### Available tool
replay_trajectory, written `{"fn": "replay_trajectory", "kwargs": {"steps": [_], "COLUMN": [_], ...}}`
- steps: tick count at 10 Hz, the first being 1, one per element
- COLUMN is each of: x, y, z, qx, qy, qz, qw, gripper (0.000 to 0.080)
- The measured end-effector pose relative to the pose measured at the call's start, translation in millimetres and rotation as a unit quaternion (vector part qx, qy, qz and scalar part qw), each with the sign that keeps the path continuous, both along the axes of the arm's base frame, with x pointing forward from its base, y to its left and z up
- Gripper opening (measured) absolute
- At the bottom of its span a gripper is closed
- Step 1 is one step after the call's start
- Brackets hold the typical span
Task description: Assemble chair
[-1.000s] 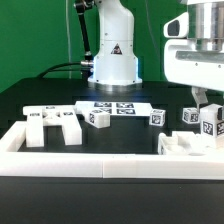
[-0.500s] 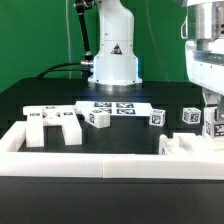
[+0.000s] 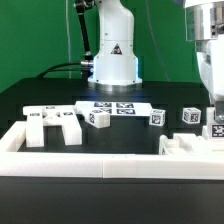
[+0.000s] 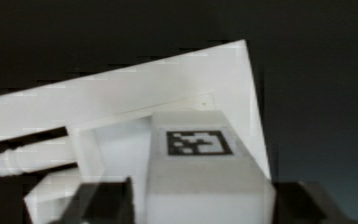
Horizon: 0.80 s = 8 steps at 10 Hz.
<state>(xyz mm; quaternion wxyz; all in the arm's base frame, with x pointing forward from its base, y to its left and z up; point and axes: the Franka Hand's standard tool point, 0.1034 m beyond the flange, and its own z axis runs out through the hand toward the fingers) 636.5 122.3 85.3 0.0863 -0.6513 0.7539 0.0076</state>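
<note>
My gripper (image 3: 216,118) is at the far right edge of the exterior view, partly cut off. It is shut on a white tagged chair leg post (image 3: 216,129) and holds it seated on a blocky white chair part (image 3: 184,145) by the front rail. In the wrist view the post (image 4: 201,150) sits between my two dark fingers (image 4: 101,205), with my gripper (image 4: 202,208) closed round it. Under it lies a white slab (image 4: 140,95) with a round peg (image 4: 25,160). Another white chair piece (image 3: 52,122) lies at the exterior view's left.
Three small tagged white blocks (image 3: 97,117), (image 3: 157,117), (image 3: 190,116) lie on the black table. The marker board (image 3: 115,106) lies in front of the robot base (image 3: 113,60). A long low white border rail (image 3: 100,165) runs along the front and left.
My gripper has moved toward the exterior view's right with the post in it and is now partly out of frame. The other parts have not moved.
</note>
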Motion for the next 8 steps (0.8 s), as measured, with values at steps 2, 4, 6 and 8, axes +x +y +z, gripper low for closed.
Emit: {"fn": "replay_trajectory", "kwargs": {"steps": [2, 4, 6, 8], "x": [0.8, 0.7, 1.5, -0.2], "y": [0.5, 1.3, 0.8, 0.8], "z": [-0.6, -1.5, -1.1, -1.9], "qx": [-0.006, -0.024, -0.036, -0.050], "qy": [-0.013, -0.032, -0.044, -0.056], "qz": [0.034, 0.156, 0.238, 0.332], "qw": [0.999, 0.987, 0.970, 0.940], "gripper": [0.0614, 0.0642, 0.0648, 0.0649]}}
